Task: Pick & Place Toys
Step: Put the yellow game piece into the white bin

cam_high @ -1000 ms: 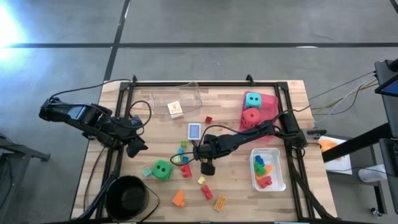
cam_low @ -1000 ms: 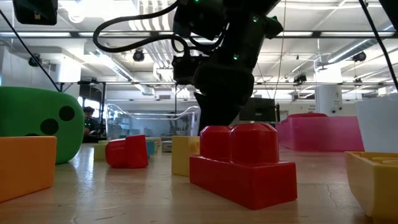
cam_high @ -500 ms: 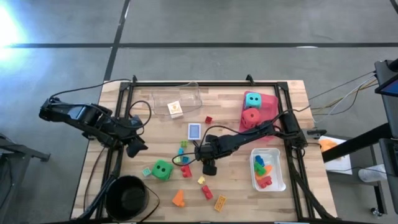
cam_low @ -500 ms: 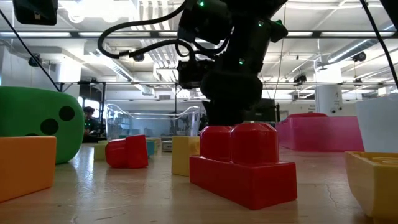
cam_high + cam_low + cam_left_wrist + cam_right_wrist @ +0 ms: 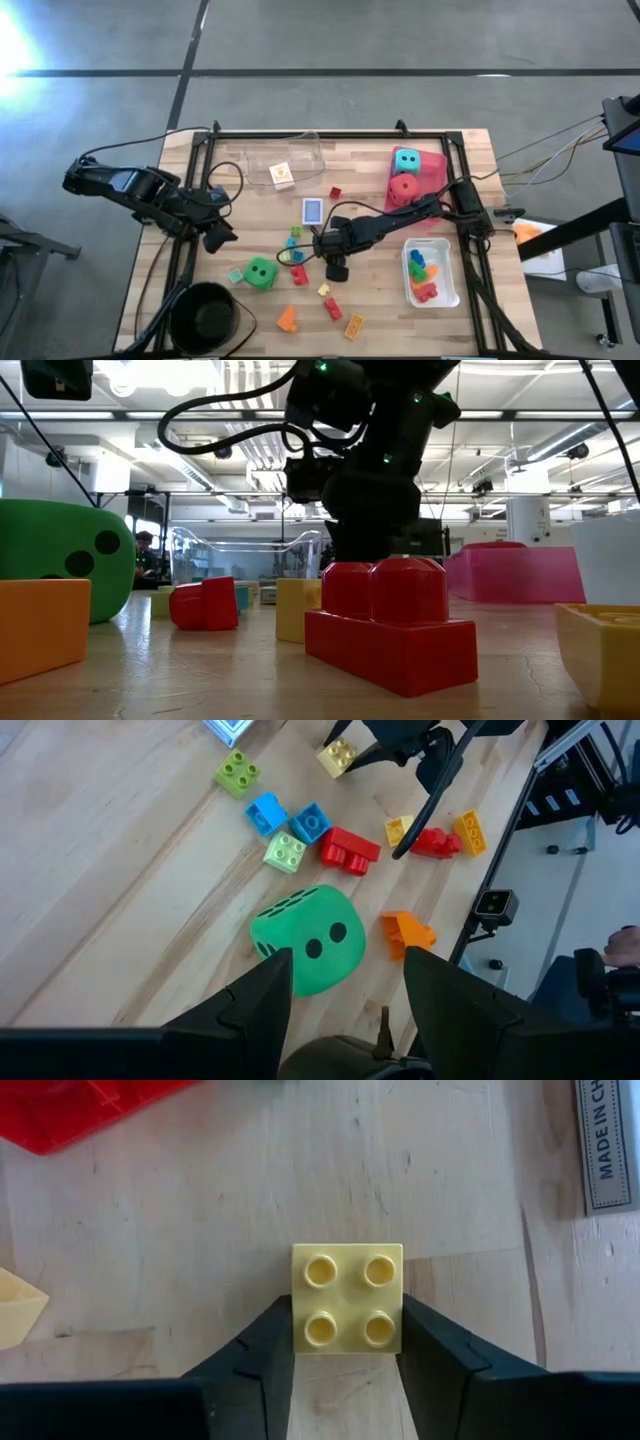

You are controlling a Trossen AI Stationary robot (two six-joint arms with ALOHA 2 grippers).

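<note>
A pale yellow four-stud brick (image 5: 348, 1298) lies on the wooden table between the fingers of my right gripper (image 5: 348, 1330), which is shut on it near the table's middle (image 5: 315, 245). Loose bricks lie around it: red (image 5: 348, 850), blue (image 5: 265, 813), green (image 5: 236, 772), orange (image 5: 408, 932). The green dotted die (image 5: 305, 940) rests on the table below my left gripper (image 5: 345, 982), which hangs open and empty over the left side (image 5: 215, 240). The blue card box (image 5: 313, 211) lies flat farther back. My right gripper pinches the pale yellow brick between its two fingers (image 5: 262, 1360), one on each of two opposite side walls (image 5: 298, 1330). The fingers come steeply from above. The brick sits studs up, flat on the table.
A pink tray (image 5: 432, 165) at the back right holds a teal die (image 5: 406, 160) and a red die (image 5: 403, 187). A white tray (image 5: 447, 290) with bricks stands at the right. A clear tray (image 5: 290, 160) stands at the back, a black bowl (image 5: 205, 315) at the near left corner.
</note>
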